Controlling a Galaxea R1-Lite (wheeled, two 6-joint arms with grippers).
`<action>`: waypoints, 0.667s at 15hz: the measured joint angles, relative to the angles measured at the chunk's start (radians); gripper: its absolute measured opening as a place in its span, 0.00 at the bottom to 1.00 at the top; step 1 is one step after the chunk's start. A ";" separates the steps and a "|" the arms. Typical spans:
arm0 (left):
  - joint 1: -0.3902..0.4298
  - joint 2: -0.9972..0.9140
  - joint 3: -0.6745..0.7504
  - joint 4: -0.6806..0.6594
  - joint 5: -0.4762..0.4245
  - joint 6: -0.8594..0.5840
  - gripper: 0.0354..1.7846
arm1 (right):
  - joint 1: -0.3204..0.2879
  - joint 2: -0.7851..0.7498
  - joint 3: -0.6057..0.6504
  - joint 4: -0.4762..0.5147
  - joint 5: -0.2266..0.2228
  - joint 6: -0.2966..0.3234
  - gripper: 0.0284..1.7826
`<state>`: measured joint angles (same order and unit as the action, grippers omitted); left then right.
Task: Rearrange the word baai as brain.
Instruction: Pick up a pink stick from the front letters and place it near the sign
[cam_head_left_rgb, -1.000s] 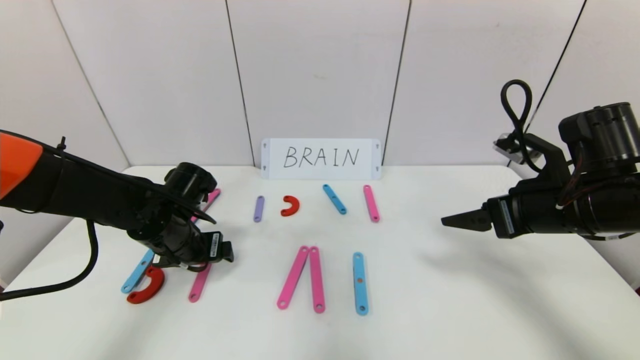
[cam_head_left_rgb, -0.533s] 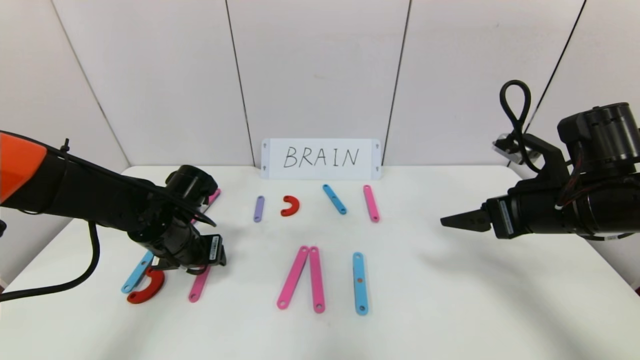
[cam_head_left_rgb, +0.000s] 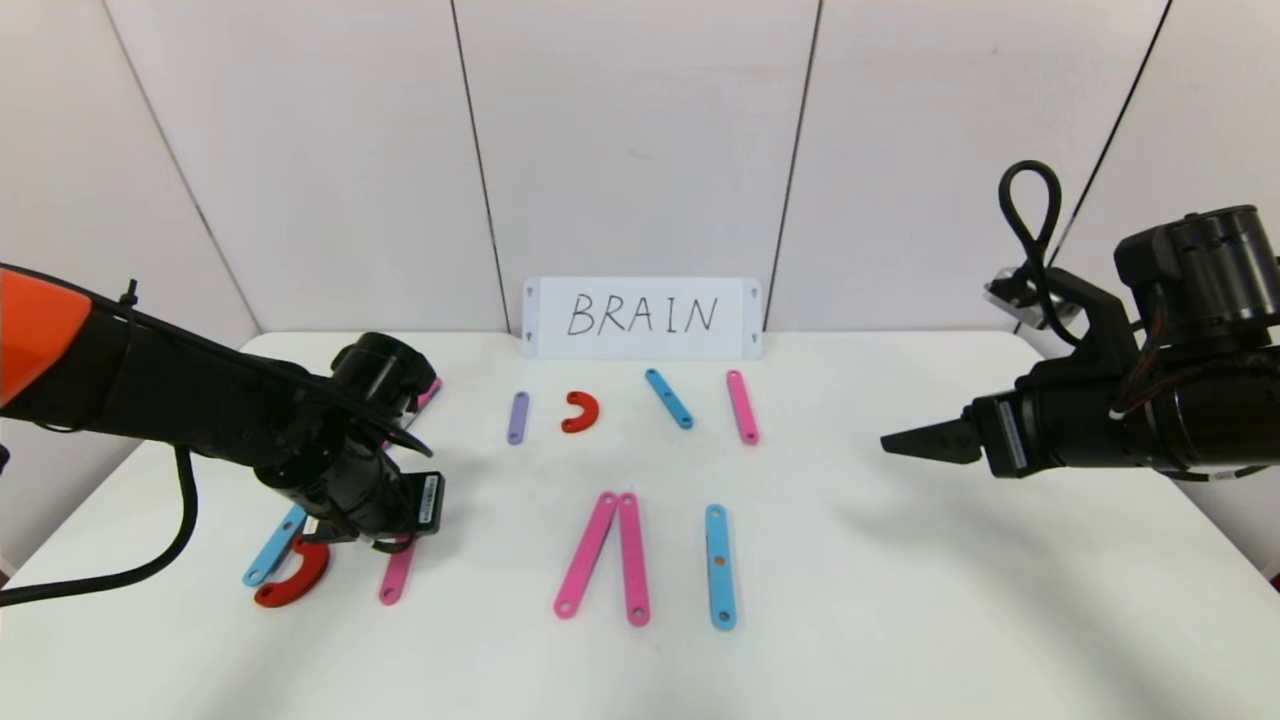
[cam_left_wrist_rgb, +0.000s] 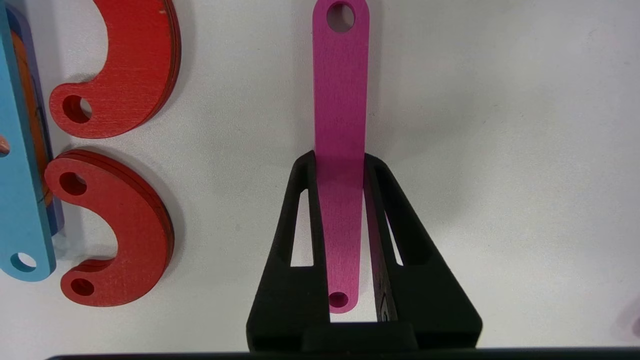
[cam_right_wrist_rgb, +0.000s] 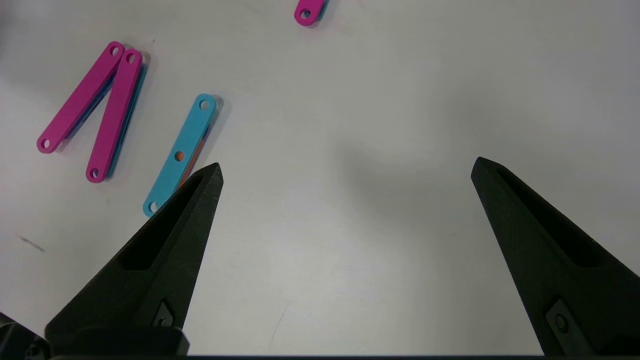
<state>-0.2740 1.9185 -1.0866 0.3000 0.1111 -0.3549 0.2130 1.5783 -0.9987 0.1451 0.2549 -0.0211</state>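
Note:
The word baai lies as flat holed pieces on the white table (cam_head_left_rgb: 900, 600). At the near left are a blue strip (cam_head_left_rgb: 272, 547), a red curve (cam_head_left_rgb: 295, 580) and a pink strip (cam_head_left_rgb: 397, 577). In the left wrist view my left gripper (cam_left_wrist_rgb: 340, 160) is shut on that pink strip (cam_left_wrist_rgb: 340, 100), beside two red curves (cam_left_wrist_rgb: 120, 235) and the blue strip (cam_left_wrist_rgb: 22, 175). In the head view the left gripper (cam_head_left_rgb: 398, 545) points down at the table. Two pink strips (cam_head_left_rgb: 605, 555) and a blue strip (cam_head_left_rgb: 720, 565) lie mid-table. My right gripper (cam_head_left_rgb: 900, 441) hangs open over the right side, holding nothing.
A white card (cam_head_left_rgb: 642, 317) reading BRAIN stands at the back. Before it lie a purple strip (cam_head_left_rgb: 517, 417), a small red curve (cam_head_left_rgb: 581, 411), a blue strip (cam_head_left_rgb: 668, 398) and a pink strip (cam_head_left_rgb: 742, 406). Another pink strip (cam_head_left_rgb: 428, 392) shows behind my left wrist.
My left gripper has gone from open to shut on the pink strip, and its wrist has sunk and drawn slightly left. The right arm has not moved.

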 joint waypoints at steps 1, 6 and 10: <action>0.000 -0.001 0.000 0.000 0.000 0.001 0.14 | 0.000 0.000 0.000 0.000 0.000 0.000 0.98; -0.001 -0.013 -0.028 0.002 -0.001 0.016 0.14 | 0.003 0.000 0.000 0.000 0.000 0.000 0.98; 0.000 -0.032 -0.151 0.059 0.009 0.055 0.14 | 0.004 0.000 0.000 0.000 -0.001 0.003 0.98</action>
<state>-0.2745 1.8868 -1.2379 0.3587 0.1198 -0.3002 0.2168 1.5779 -0.9987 0.1447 0.2540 -0.0183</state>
